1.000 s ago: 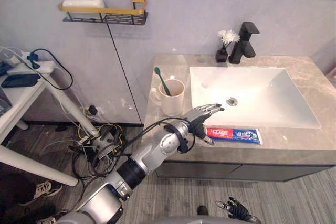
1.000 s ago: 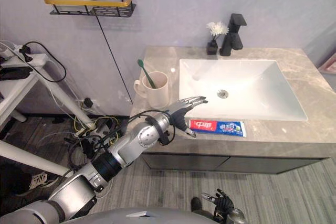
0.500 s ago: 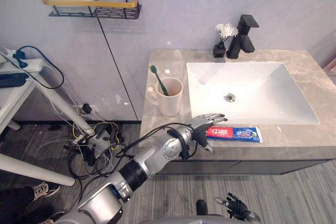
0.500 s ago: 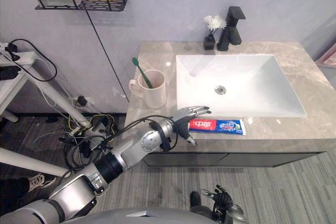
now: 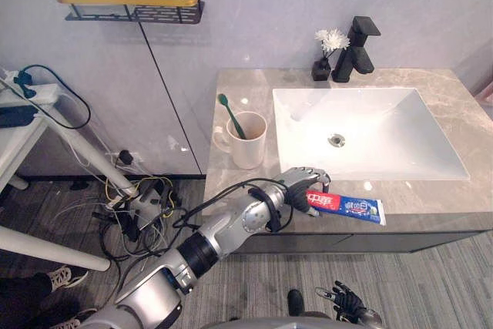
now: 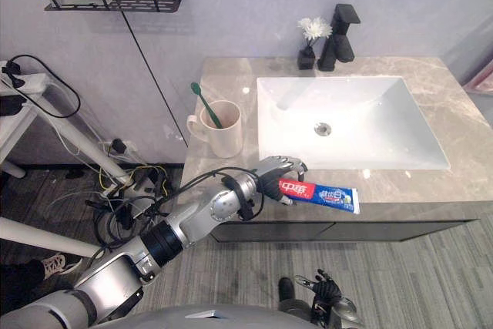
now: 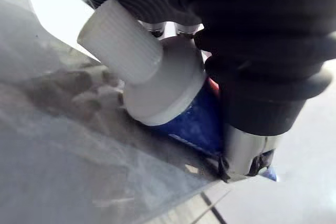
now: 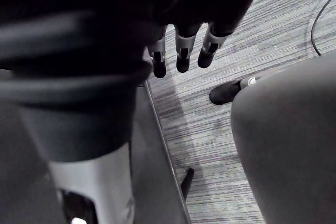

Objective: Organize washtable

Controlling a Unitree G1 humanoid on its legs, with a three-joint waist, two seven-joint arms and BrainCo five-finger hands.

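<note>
**Left hand closing on the toothpaste.** The left hand is being shown clamped on the toothpaste tube, with fingers and thumb curled round its cap end, just in front of the sink near the sink's left front corner. The tube's tail is being held out over the counter's front edge; whether the cap end is being raised clear cannot be told. The cup, with the toothbrush standing in it, is being shown just left of the sink. The right hand is being held well below the sink, its fingers relaxed, apart and empty. Progress is being judged as early: the tube is gripped but not yet stowed, and its placing, probably in the cup, is being left to do.
</note>
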